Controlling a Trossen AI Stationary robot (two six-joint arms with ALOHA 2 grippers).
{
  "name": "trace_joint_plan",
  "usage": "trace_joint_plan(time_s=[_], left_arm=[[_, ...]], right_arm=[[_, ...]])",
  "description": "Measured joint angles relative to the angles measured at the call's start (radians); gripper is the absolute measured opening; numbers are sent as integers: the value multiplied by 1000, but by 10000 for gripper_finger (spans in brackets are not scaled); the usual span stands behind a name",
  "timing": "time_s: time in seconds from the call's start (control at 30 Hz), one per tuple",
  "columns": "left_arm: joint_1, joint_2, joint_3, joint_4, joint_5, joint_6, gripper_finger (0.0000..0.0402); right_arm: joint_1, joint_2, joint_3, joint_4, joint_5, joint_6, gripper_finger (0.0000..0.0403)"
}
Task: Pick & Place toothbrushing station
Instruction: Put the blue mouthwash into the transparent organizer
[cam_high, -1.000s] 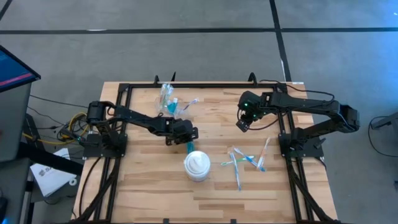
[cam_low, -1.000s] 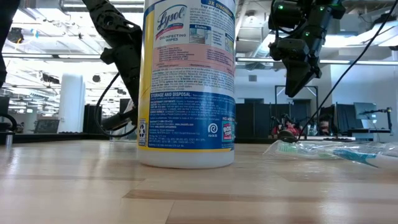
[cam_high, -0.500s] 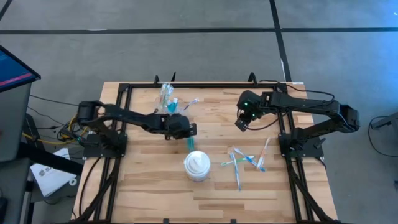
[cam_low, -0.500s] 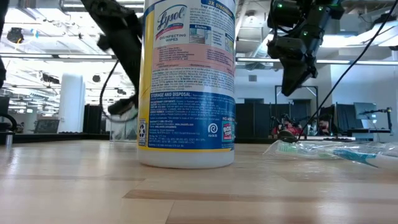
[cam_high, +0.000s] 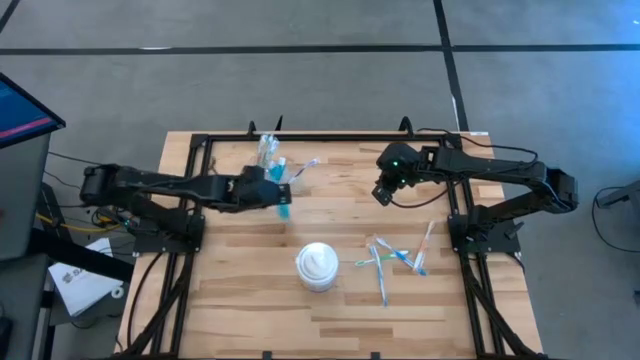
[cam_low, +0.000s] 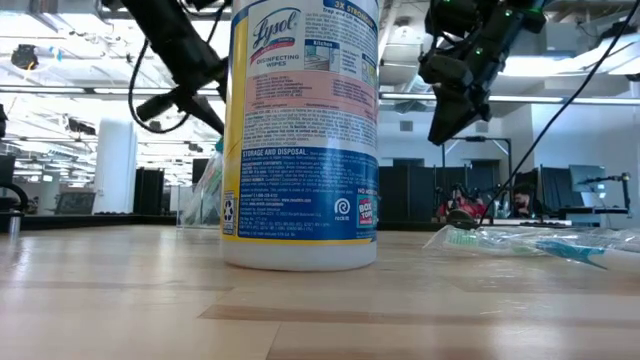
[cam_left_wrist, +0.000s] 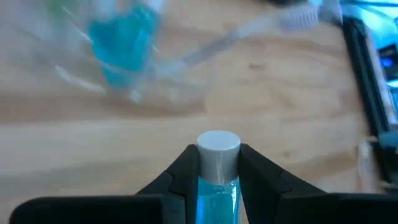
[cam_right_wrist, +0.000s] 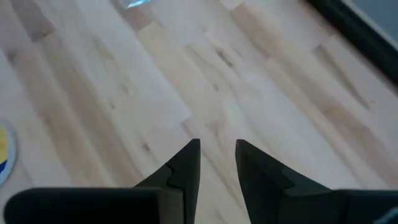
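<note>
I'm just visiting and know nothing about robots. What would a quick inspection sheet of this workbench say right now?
Surface: wooden table inside a black frame.
Job's things: clear cups with brushes at the far edge; loose toothbrushes on the right side.
Clutter: white wipes tub, upright near the middle.
Grippers: left gripper clamps a white-capped blue tube near the cups; right gripper hangs above bare wood, jaws slightly apart, holding nothing.
Cables: a bundle off the table's left side.
Surroundings: grey floor; no people seen.
</note>
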Motion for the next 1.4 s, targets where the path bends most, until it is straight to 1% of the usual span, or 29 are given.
trace_joint_plan(time_s=[0.03, 0.17, 0.47, 0.67, 0.8, 1.07, 1.4], left_arm=[[1, -16, 0, -23, -27, 23, 78], [7, -55, 1, -20, -143, 115, 78], [65, -71, 0, -25, -218, 271, 79], [114, -72, -35, -20, -221, 313, 80], [128, -72, -75, 22, -245, 330, 81], [173, -72, -129, 210, -251, 479, 82], [236, -72, -130, 250, -251, 652, 83]], right_arm=[[0, 0, 0, 7, 12, 0, 95], [0, 0, 0, 21, 61, -2, 95], [1, 0, 0, 31, 123, 8, 95], [1, 0, 0, 32, 131, 27, 95], [1, 0, 0, 32, 141, 27, 95], [1, 0, 0, 32, 147, 27, 95], [1, 0, 0, 32, 147, 27, 95]])
